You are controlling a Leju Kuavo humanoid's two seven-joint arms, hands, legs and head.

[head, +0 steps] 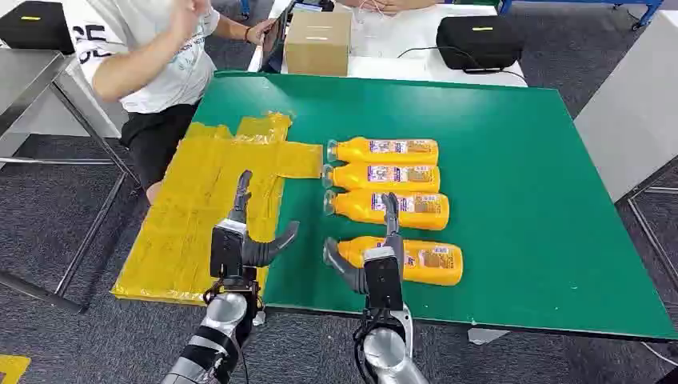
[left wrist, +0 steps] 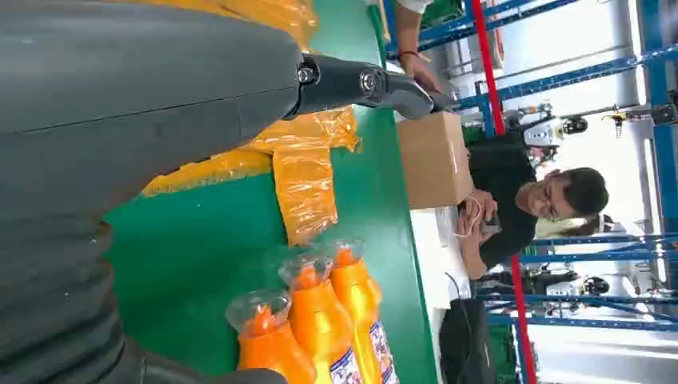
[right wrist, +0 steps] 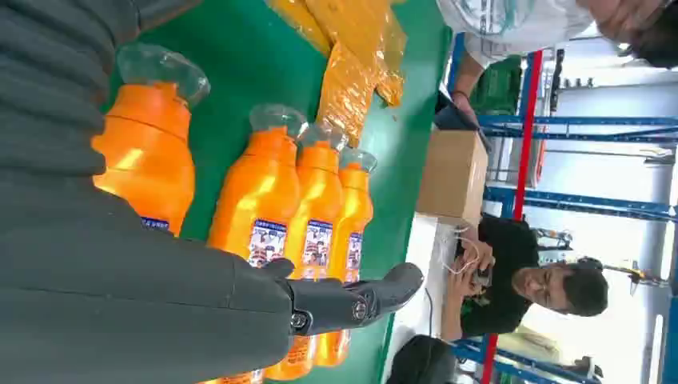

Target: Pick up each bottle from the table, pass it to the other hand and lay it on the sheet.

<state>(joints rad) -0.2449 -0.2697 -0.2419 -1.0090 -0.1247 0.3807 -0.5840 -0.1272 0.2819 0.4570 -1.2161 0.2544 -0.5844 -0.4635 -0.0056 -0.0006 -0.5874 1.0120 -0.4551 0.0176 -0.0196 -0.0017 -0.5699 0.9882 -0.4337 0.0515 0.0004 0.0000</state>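
Several orange bottles with clear caps lie side by side on the green table (head: 520, 184), caps toward the yellow sheet (head: 200, 208). The nearest bottle (head: 420, 262) lies apart from the other three (head: 384, 176). My right hand (head: 374, 260) hovers open over the nearest bottle's neck, thumb beside the cap, fingers stretched forward. In the right wrist view that bottle (right wrist: 148, 152) lies just under the right hand (right wrist: 160, 296). My left hand (head: 240, 240) is open and empty above the sheet's right edge. The left wrist view shows the sheet (left wrist: 304, 184) and three bottle caps (left wrist: 308, 268).
A person in a white shirt (head: 144, 56) sits at the table's far left corner. A cardboard box (head: 317, 42) and a black bag (head: 478, 40) sit on a white table behind. A metal table (head: 24, 80) stands to the left. The green table's front edge is just under my hands.
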